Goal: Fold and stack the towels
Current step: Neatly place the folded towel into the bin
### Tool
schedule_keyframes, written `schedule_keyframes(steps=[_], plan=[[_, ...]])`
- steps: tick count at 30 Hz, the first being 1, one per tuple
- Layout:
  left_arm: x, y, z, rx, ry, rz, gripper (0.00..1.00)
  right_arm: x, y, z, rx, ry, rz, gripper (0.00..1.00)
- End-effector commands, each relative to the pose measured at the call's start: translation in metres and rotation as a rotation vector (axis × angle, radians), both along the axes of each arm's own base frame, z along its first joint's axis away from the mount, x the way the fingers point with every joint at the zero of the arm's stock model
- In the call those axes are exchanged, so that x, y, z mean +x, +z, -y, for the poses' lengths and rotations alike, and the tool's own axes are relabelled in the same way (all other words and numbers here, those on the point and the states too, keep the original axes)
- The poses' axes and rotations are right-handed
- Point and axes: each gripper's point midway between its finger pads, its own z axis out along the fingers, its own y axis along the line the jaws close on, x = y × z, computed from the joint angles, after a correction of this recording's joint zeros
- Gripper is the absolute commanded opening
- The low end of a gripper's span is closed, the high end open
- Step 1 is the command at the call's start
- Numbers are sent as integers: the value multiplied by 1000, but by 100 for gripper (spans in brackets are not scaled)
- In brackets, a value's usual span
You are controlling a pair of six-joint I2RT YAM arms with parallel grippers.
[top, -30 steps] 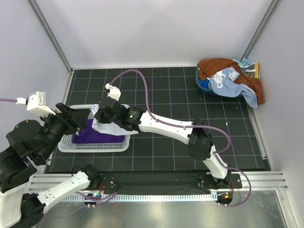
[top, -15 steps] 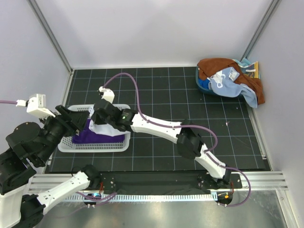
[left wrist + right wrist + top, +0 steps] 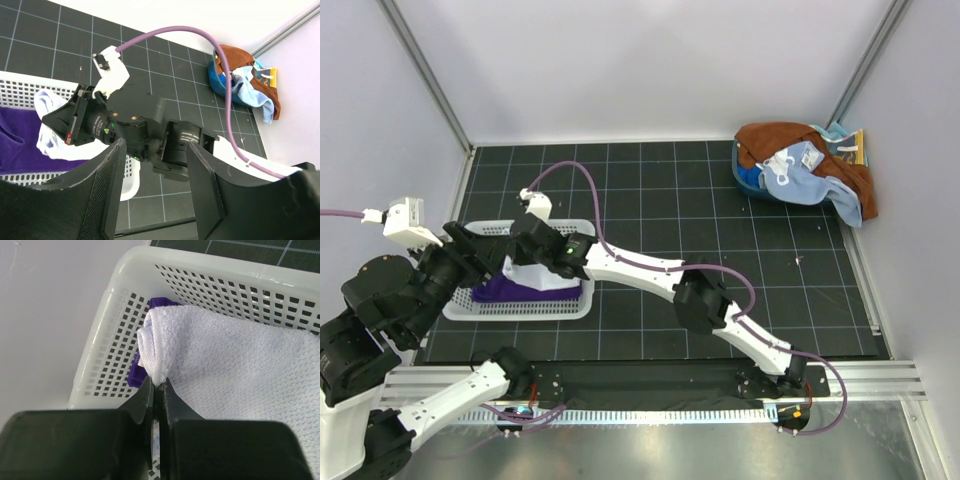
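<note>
My right gripper (image 3: 525, 257) is shut on a bunched corner of the plain white towel (image 3: 537, 276) and holds it over the middle of the white slotted basket (image 3: 570, 306). In the right wrist view the jaws (image 3: 159, 385) pinch the white towel (image 3: 230, 365), with the dark purple towel (image 3: 138, 374) under it in the basket (image 3: 115, 330). The purple towel (image 3: 505, 291) lies in the basket. My left gripper (image 3: 485, 262) is open and empty just left of the right gripper, above the basket; it also shows in the left wrist view (image 3: 155, 190).
A heap with a rust-brown towel (image 3: 770, 140) and a light blue towel (image 3: 802, 178) sits in the back right corner against the wall. Both arms crowd the left side. The left wall is close to the basket.
My right gripper has moved a little left with the white towel, near the basket's middle. My left gripper has stayed about where it was.
</note>
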Motion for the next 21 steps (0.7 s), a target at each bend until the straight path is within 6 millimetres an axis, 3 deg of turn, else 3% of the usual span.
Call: schedule_keyframes(steps=[1,7,10,16,21], plan=[[3,0,-1,19,6,9,55,6,26,-9,66,8,28,1],[3,-1,0,20,8,7,56,3,18,-16,73,39,24,1],[4,-2,1,21,6,3,56,-1,18,-21,86,73,24,8],[7,-5,2,23,14,-6,56,-11,21,-31,122,150,28,49],[10,-7,3,27,20,-12,56,-16,46,-30,150,192,71,60]])
